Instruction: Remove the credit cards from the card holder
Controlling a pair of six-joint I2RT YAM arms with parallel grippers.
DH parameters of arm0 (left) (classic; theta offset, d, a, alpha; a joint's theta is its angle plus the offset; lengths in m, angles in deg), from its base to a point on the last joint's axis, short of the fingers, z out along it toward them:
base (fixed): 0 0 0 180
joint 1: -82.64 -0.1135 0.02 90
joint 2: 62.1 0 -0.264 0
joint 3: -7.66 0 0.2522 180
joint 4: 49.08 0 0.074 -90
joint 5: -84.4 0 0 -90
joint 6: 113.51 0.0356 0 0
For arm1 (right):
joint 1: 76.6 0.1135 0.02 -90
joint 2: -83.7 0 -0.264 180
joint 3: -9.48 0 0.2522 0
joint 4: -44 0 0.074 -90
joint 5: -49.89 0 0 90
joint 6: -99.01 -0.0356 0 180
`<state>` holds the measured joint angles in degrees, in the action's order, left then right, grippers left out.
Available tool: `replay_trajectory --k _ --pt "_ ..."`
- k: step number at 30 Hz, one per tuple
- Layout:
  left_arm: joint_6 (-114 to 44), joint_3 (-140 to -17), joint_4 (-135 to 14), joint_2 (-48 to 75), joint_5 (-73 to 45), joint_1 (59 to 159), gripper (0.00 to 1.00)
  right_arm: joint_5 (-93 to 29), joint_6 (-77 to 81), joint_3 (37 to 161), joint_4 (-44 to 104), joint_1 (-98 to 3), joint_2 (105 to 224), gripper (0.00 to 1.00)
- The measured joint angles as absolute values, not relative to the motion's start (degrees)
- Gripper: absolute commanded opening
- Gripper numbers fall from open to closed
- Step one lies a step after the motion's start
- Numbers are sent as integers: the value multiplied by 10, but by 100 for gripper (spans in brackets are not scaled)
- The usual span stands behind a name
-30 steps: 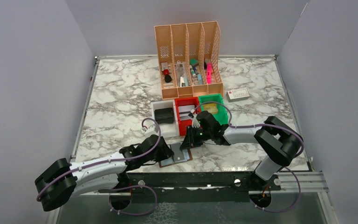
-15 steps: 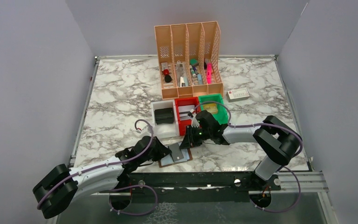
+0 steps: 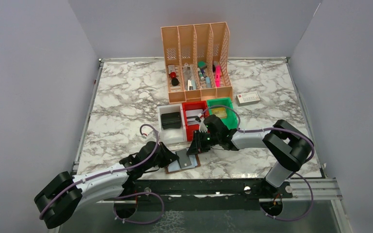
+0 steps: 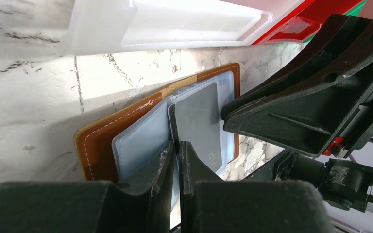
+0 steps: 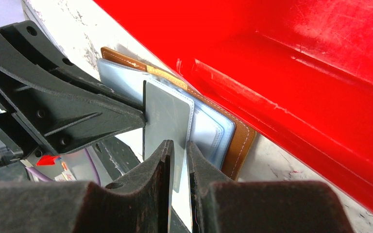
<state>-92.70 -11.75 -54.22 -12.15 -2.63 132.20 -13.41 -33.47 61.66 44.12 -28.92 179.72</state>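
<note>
**Both hands on one card, holder open at the near edge.**

From above: the card holder (image 3: 187,166) lies open on the surface, just near of the red bin (image 3: 194,119), and my left hand (image 3: 171,156) has barely moved. Left wrist: that hand (image 4: 177,145) has just closed, pinching the raised grey card (image 4: 199,121). Right wrist: my right hand (image 5: 179,145) clamps its other edge. No card is out yet, and I reckon the pull comes next.
</note>
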Motion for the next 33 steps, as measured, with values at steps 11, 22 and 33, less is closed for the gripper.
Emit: replay_trajectory --k 11,22,33 --pt "-949 -90 -531 -161 -33 1322 1 -133 -335 617 443 -289 1798 22" --pt "-948 -90 -510 -138 -44 1322 6 -133 -336 617 443 -289 1798 22" --pt "-944 -90 -504 -136 -48 1321 0 -133 -336 617 443 -289 1798 22"
